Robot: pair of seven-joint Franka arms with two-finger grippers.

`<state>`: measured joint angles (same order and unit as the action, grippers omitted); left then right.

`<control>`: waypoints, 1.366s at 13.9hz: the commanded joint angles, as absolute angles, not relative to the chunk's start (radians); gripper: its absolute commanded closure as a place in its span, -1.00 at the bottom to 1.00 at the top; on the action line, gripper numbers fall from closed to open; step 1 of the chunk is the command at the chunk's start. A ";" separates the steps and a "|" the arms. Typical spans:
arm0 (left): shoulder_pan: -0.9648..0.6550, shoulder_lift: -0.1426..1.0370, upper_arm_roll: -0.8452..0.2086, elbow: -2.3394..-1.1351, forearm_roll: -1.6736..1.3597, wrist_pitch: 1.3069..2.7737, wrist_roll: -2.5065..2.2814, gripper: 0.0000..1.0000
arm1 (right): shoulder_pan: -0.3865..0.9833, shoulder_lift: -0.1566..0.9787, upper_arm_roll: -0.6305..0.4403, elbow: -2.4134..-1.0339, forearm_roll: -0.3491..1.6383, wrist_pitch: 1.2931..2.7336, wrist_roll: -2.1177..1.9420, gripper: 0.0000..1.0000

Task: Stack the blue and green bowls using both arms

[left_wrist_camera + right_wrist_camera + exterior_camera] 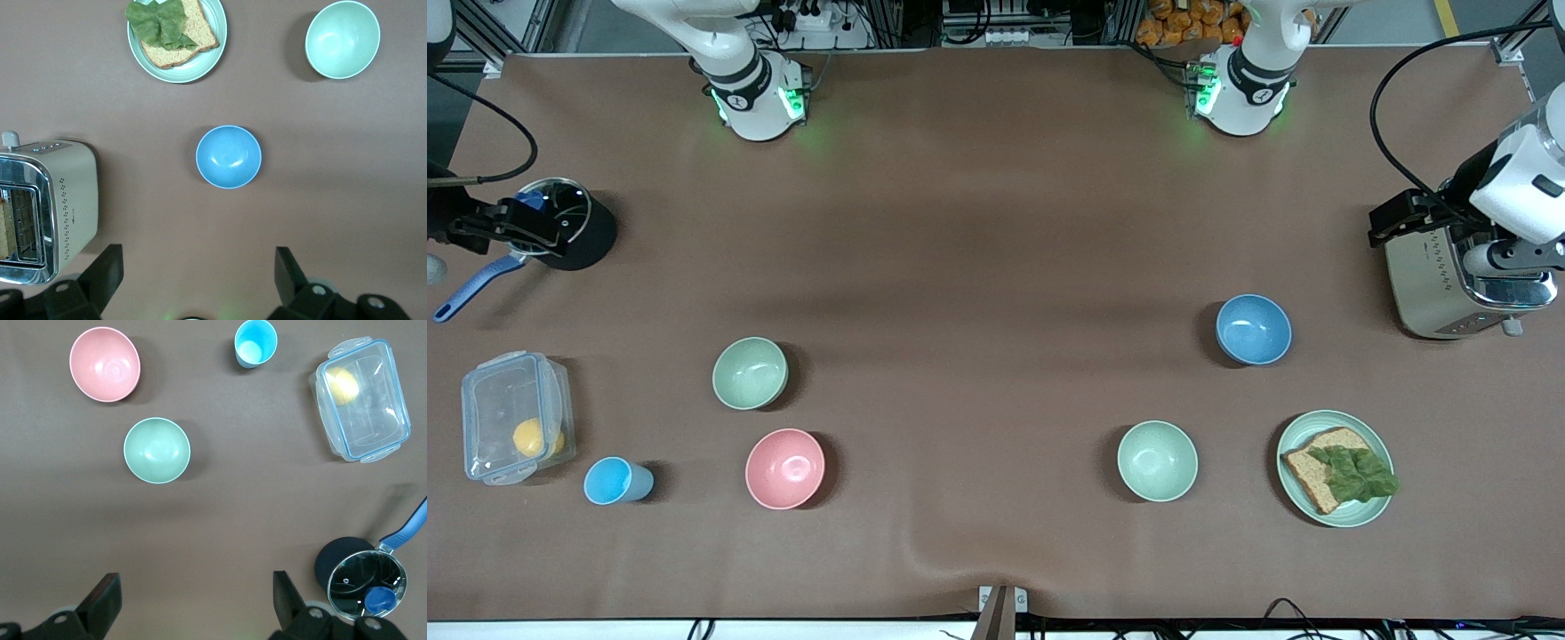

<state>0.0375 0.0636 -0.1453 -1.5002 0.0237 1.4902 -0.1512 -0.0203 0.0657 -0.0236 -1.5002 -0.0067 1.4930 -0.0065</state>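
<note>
Hanging high over the tabletop [996, 222] at its own arm's end, the left claw [198, 270] has its 2 fingers [288, 270] spread wide and grips nothing. The toaster [1449, 280] stands just beside it in the left wrist view, at the table's edge. Directly in that claw's line of sight sits the blue bowl [229, 157], upright and alone, nearer the front camera than the toaster. Nearer still to that camera are a mint-green bowl [1158, 460] and a plate [1378, 511] carrying bread and lettuce [1356, 471].

The right claw [193, 593] waits likewise over the right arm's end, fingers [103, 597] wide apart, holding nothing. A black pot [574, 227] with a blue handle stands beneath it. The green bowl [750, 373] rests upright, well apart from the blue bowl, with a pink bowl [784, 468] just beside it, nearer the camera. A light-blue cup [615, 481] and a clear lidded box [514, 416] lie toward that same end.
</note>
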 commanded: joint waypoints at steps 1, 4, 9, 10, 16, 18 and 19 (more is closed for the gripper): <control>0.044 0.055 -0.144 -1.499 0.003 1.493 -0.126 -1.00 | -0.044 0.049 -0.008 -1.513 0.002 1.499 0.005 -1.00; 0.044 0.055 -0.141 -1.497 0.008 1.493 -0.126 -1.00 | -0.044 0.051 -0.008 -1.513 0.003 1.500 0.005 -1.00; 0.076 0.129 -0.138 -1.537 0.015 1.532 -0.127 -1.00 | -0.043 0.098 -0.006 -1.528 0.003 1.529 0.005 -1.00; 0.084 0.127 -0.138 -1.608 0.015 1.608 -0.127 -1.00 | -0.043 0.126 -0.006 -1.543 0.003 1.561 0.005 -1.00; 0.144 0.129 -0.143 -2.110 0.087 2.208 -0.129 -1.00 | -0.051 0.429 -0.006 -1.554 0.018 1.834 0.006 -1.00; 0.158 0.143 -0.143 -2.231 0.087 2.375 -0.129 -1.00 | -0.035 0.513 -0.002 -1.555 0.021 1.891 0.006 -1.00; 0.163 0.162 -0.143 -2.249 0.087 2.399 -0.129 -1.00 | -0.005 0.534 -0.002 -1.555 0.021 1.914 0.006 -1.00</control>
